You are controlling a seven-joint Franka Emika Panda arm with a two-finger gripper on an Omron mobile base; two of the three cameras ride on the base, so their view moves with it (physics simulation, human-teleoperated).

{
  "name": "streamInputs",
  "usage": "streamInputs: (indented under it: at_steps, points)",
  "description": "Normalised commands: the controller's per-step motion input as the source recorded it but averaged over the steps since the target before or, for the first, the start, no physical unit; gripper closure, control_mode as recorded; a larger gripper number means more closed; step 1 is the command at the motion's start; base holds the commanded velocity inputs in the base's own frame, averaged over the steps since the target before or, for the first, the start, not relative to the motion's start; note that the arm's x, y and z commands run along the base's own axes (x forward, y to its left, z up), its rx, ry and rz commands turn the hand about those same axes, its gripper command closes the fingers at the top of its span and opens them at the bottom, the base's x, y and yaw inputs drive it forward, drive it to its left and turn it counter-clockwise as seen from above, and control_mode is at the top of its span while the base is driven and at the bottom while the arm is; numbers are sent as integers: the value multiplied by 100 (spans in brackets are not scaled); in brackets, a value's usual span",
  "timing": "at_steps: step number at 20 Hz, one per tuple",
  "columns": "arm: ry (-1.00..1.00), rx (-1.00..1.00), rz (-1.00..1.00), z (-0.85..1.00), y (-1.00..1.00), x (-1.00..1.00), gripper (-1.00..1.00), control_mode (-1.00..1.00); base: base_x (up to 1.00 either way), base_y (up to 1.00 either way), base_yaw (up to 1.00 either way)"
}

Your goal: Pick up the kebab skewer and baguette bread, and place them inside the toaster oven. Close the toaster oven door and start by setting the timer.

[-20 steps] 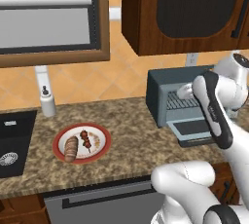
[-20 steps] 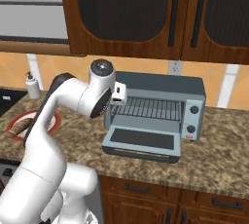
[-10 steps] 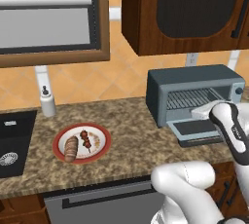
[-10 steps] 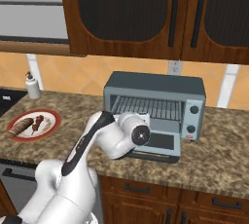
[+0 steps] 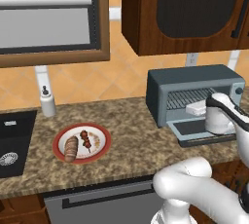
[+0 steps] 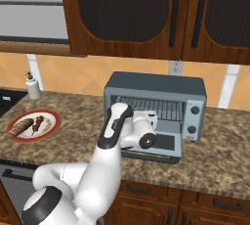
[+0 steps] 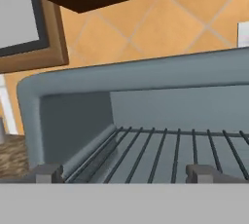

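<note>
Granite worktop (image 5: 131, 121) carries the toaster oven (image 6: 156, 89); the gripper (image 7: 124, 173), wide open and empty, faces its rack, while the far light kebab skewer (image 5: 86, 140) probably wants a mid-stick grasp.

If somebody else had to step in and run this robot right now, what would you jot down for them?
Gripper: open, holding nothing, at the mouth of the toaster oven, aimed along its bare wire rack.
Toaster oven door: dropped open.
Kebab skewer and baguette bread: side by side on the red-rimmed plate, on the counter left of the oven.
Done: nothing placed so far.
Left: carry both foods into the oven, shut the door, set the timer knob.
</note>
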Motion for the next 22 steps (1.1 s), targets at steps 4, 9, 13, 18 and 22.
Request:
streamInputs:
  at_steps: [4, 9, 13, 18, 22]
  points:
    - [0, 13, 1, -10, -46, 62, -100, -100, 0, 0, 0]
    - [0, 1, 3, -22, -24, 34, -100, -100, 0, 0, 0]
    - [0, 0, 1, -31, -7, 32, -100, -100, 0, 0, 0]
    - [0, 0, 0, -17, -9, 22, -100, -100, 0, 0, 0]
    - [6, -4, 0, -92, -29, -64, -100, -100, 0, 0, 0]
